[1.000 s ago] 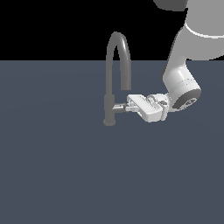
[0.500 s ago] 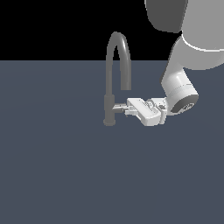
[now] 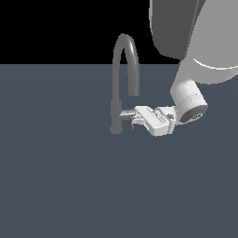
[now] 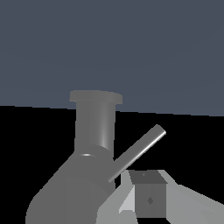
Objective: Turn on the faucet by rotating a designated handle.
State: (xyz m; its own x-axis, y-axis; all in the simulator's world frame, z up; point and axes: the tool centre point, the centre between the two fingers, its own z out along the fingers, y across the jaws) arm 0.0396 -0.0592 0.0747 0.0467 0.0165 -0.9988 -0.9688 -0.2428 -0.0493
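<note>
The hand (image 3: 135, 117) is positioned at the side of the faucet (image 3: 122, 83), on the exterior view's right, with its white body extended roughly level from the wrist toward the lower faucet body. Its fingers (image 3: 139, 112) are seen reaching the handle (image 3: 127, 114), a short silver stub projecting from the cylindrical lower body. Whether the fingers are closed on the handle or merely set against it cannot be determined from either view. In the wrist view, one grey fingertip pad (image 4: 148, 199) is shown just beside the thin lever rod (image 4: 139, 150), which slants away from the faucet body (image 4: 94, 127); contact is not resolved. The faucet is stood upright on the dark blue-grey tabletop (image 3: 56, 176), with its arched spout curving toward the exterior view's right, above the hand. The large white arm (image 3: 190, 69) descends from the upper corner on the exterior view's right.
</note>
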